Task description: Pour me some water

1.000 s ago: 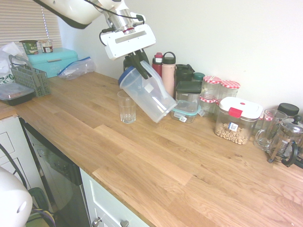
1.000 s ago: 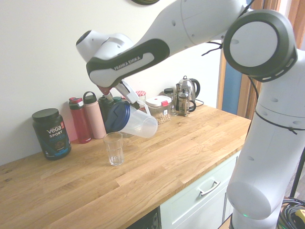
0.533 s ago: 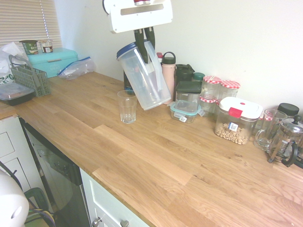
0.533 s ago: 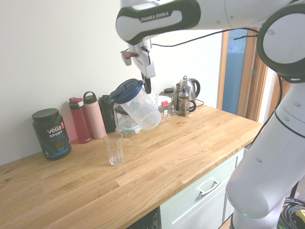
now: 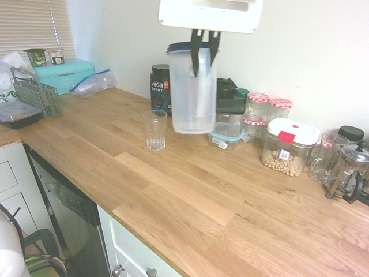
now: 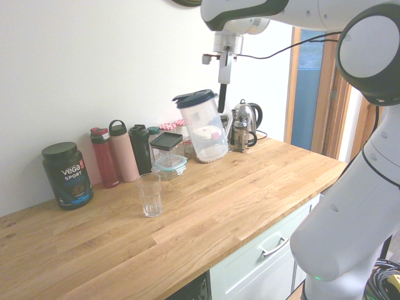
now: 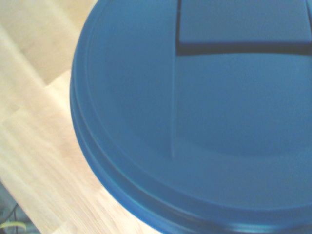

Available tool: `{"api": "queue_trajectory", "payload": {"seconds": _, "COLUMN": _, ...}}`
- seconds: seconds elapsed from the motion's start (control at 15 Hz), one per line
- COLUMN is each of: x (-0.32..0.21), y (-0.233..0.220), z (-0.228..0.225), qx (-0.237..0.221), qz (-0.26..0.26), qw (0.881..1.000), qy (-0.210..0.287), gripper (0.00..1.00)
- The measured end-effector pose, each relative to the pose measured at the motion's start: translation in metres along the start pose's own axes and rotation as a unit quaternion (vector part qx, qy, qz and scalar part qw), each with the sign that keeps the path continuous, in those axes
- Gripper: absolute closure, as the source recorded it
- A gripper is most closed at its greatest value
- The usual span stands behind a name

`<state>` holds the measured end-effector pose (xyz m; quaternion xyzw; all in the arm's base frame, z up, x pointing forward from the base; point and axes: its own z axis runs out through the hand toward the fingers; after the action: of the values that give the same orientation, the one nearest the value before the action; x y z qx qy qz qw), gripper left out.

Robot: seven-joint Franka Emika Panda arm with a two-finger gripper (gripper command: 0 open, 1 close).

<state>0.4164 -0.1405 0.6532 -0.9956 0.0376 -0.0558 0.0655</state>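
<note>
- 1st ext view: gripper (image 5: 205,51) hangs from the top edge, pointing down, its dark jaws pinching the handle side of the clear pitcher (image 5: 194,92).
- Pitcher is upright w/ blue lid (image 5: 187,47) on, held above the bench (image 5: 173,190), in front of the row of containers at the wall. Whether water is inside can't be told.
- Empty glass (image 5: 154,130) stands on bench, near the pitcher on the window side, apart from it.
- 1st ext only: teal bread box (image 5: 62,75), plastic bag (image 5: 92,83), grey rack (image 5: 38,96) & dark tray (image 5: 18,113) at the far window end; oat jar w/ red tab (image 5: 287,147), French press (image 5: 347,173) at the other end.
- 2nd ext view: opposite side; gripper (image 6: 222,84) comes down from the white arm (image 6: 281,9), pitcher (image 6: 203,128) looks slightly tilted there, base low over the bench (image 6: 206,212).
- 2nd ext shows more clearly: red bottle (image 6: 105,158), pink bottle (image 6: 122,151), black bottle (image 6: 139,147) lined up at wall, Vega tub (image 6: 67,175) at the end; kettle (image 6: 250,122) behind pitcher; glass (image 6: 149,195) alone in front of the bottles.
- 1st ext hides most bottles behind the pitcher; Vega tub (image 5: 160,88) shows beside it.
- Wrist view: almost all blue lid (image 7: 204,112) from above, w/ flap seam visible, blurred; wood bench (image 7: 34,122) at one side. No glass, no jaws in it.
</note>
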Motion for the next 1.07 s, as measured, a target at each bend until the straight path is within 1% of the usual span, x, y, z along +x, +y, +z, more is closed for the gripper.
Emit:
{"api": "queue_trajectory", "payload": {"seconds": 0.13, "x": -0.01, "y": 0.043, "z": 0.016, "qx": 0.014, "qz": 0.058, "qw": 0.998, "qy": 0.018, "gripper": 1.0}}
{"api": "queue_trajectory", "payload": {"seconds": 0.27, "x": -0.006, "y": 0.075, "z": 0.056, "qx": 0.027, "qz": 0.117, "qw": 0.992, "qy": 0.043, "gripper": 1.0}}
{"api": "queue_trajectory", "payload": {"seconds": 0.4, "x": 0.003, "y": 0.092, "z": 0.11, "qx": 0.034, "qz": 0.175, "qw": 0.982, "qy": 0.066, "gripper": 1.0}}
{"api": "queue_trajectory", "payload": {"seconds": 0.53, "x": 0.007, "y": 0.102, "z": 0.15, "qx": 0.039, "qz": 0.228, "qw": 0.969, "qy": 0.086, "gripper": 1.0}}
{"api": "queue_trajectory", "payload": {"seconds": 0.67, "x": 0.007, "y": 0.11, "z": 0.167, "qx": 0.042, "qz": 0.278, "qw": 0.953, "qy": 0.113, "gripper": 1.0}}
{"api": "queue_trajectory", "payload": {"seconds": 0.87, "x": 0.008, "y": 0.111, "z": 0.174, "qx": 0.042, "qz": 0.341, "qw": 0.923, "qy": 0.173, "gripper": 1.0}}
{"api": "queue_trajectory", "payload": {"seconds": 0.93, "x": 0.008, "y": 0.109, "z": 0.178, "qx": 0.04, "qz": 0.35, "qw": 0.917, "qy": 0.186, "gripper": 1.0}}
{"api": "queue_trajectory", "payload": {"seconds": 1.07, "x": 0.003, "y": 0.1, "z": 0.187, "qx": 0.038, "qz": 0.35, "qw": 0.918, "qy": 0.184, "gripper": 1.0}}
